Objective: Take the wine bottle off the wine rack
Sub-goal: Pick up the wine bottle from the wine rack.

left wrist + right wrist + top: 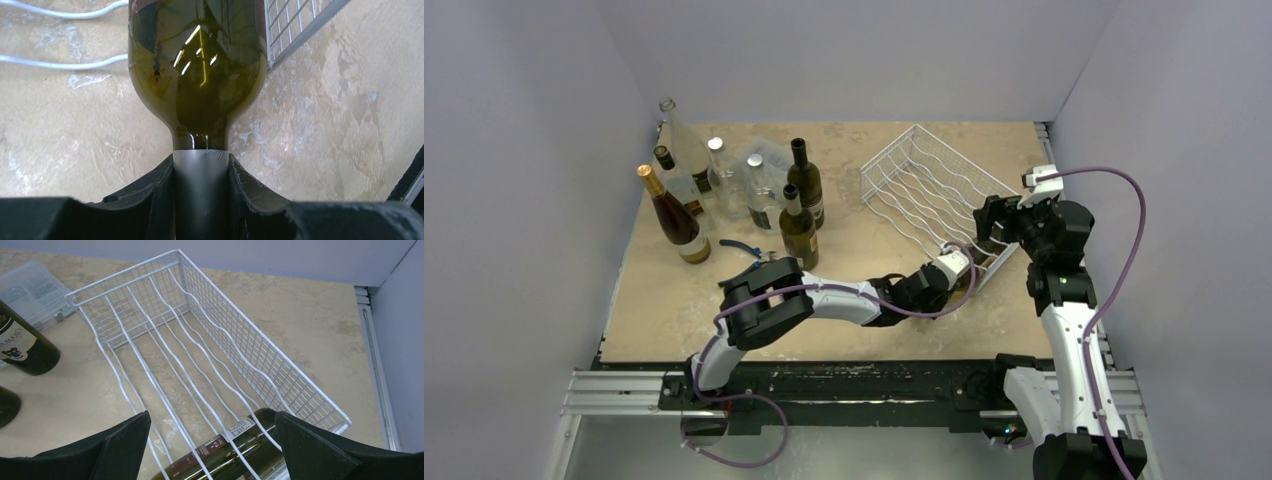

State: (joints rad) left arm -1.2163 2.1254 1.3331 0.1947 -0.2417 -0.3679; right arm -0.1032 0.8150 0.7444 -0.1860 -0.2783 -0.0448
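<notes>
The white wire wine rack [929,185] lies on the table at the back right. A dark green wine bottle [956,266] lies in the cradle at its near end, under the wavy wires [200,390], with its neck pointing left out of the rack. My left gripper [201,192] is shut on the bottle's grey foil neck [201,167], and the bottle's shoulder [197,65] fills the view ahead. My right gripper [212,416] hangs open just above the rack's near end, over the bottle's label [235,432], touching nothing.
Several upright bottles [686,190] and a clear plastic box [762,160] stand at the back left, with blue-handled pliers [742,248] in front of them. Two labelled bottles stand left of the rack. Grey walls enclose the table.
</notes>
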